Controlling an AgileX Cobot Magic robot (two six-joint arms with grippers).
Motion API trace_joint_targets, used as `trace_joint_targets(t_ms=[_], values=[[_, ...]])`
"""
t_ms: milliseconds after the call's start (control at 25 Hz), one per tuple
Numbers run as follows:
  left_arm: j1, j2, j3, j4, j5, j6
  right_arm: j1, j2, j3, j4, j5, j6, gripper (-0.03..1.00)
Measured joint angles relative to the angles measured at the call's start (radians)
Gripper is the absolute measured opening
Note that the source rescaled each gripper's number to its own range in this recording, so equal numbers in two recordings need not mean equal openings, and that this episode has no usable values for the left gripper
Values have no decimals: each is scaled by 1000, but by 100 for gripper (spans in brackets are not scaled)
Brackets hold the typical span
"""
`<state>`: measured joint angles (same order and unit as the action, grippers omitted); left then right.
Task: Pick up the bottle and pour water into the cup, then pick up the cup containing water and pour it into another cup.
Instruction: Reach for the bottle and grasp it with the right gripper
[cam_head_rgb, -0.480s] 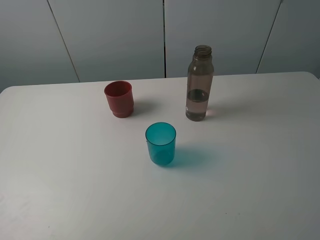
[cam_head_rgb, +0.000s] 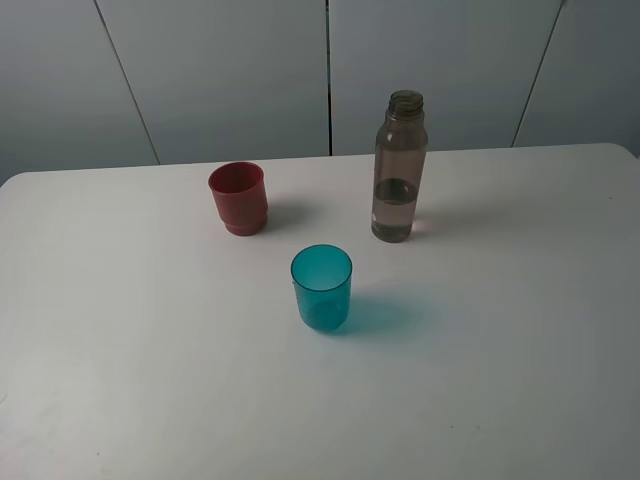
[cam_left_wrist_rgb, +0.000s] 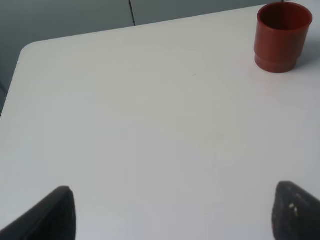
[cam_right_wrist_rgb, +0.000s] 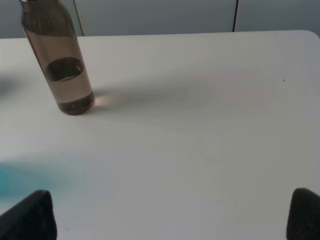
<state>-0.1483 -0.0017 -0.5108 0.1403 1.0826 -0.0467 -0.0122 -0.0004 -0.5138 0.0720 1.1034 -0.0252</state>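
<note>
Exterior high view: the bottle (cam_head_rgb: 399, 170) stands upright and part-filled on the white table (cam_head_rgb: 500, 350). The red cup (cam_head_rgb: 238, 198) is to its left, and the teal cup (cam_head_rgb: 322, 288) is nearer the camera, between them. Wrist views: the left gripper (cam_left_wrist_rgb: 172, 215) and right gripper (cam_right_wrist_rgb: 172, 215) each face across bare tabletop, fingertips spread wide, gripping nothing.

On the table (cam_head_rgb: 520, 350), the cup (cam_head_rgb: 321, 288) stands in front. Behind it, the other cup (cam_head_rgb: 238, 198) is left, the bottle (cam_head_rgb: 399, 170) right.
</note>
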Motion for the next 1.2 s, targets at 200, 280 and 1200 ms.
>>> trace_joint_targets(t_ms=[200,280,1200], values=[[0,0,0,0,0,0,0,0,0,0,0,0,100],[0,0,0,0,0,0,0,0,0,0,0,0,100],[0,0,0,0,0,0,0,0,0,0,0,0,100]])
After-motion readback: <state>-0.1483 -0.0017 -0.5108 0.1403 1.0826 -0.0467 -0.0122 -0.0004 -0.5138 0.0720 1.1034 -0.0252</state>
